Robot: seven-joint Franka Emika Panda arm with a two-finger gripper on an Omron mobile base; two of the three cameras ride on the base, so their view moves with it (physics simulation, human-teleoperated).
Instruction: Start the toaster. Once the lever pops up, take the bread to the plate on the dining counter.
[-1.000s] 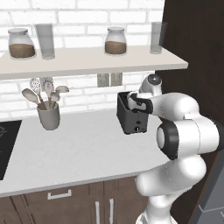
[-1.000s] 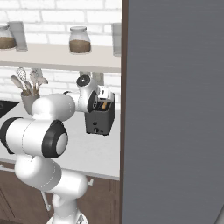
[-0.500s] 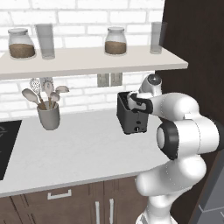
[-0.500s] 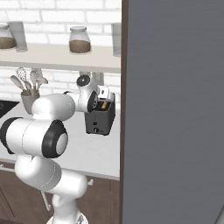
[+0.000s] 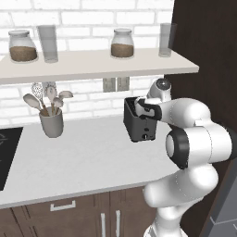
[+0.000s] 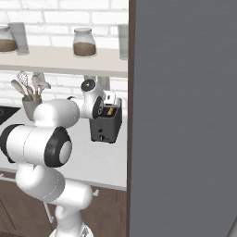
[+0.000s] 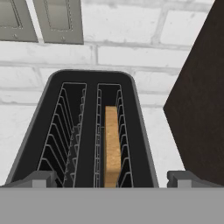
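Note:
The dark toaster [image 5: 140, 126] [image 6: 106, 127] stands on the white worktop against the brick wall. In the hand view I look straight down into its two slots, ringed by the dark rim [image 7: 93, 74]. A tan slice of bread [image 7: 112, 143] stands on edge in the right-hand slot, and the left slot is empty. My gripper [image 5: 141, 108] [image 6: 109, 100] [image 7: 113, 180] hovers just above the toaster top. It is open, with one fingertip near each side of the toaster and nothing between them. The plate and the dining counter are out of view.
A grey utensil cup [image 5: 52, 124] stands to the left on the worktop, and a black cooktop [image 5: 4, 155] lies at the far left. The shelf [image 5: 92, 62] with jars and glasses hangs above the toaster. A tall dark cabinet side [image 6: 185, 115] rises right beside it. Wall sockets [image 7: 43, 19] are behind.

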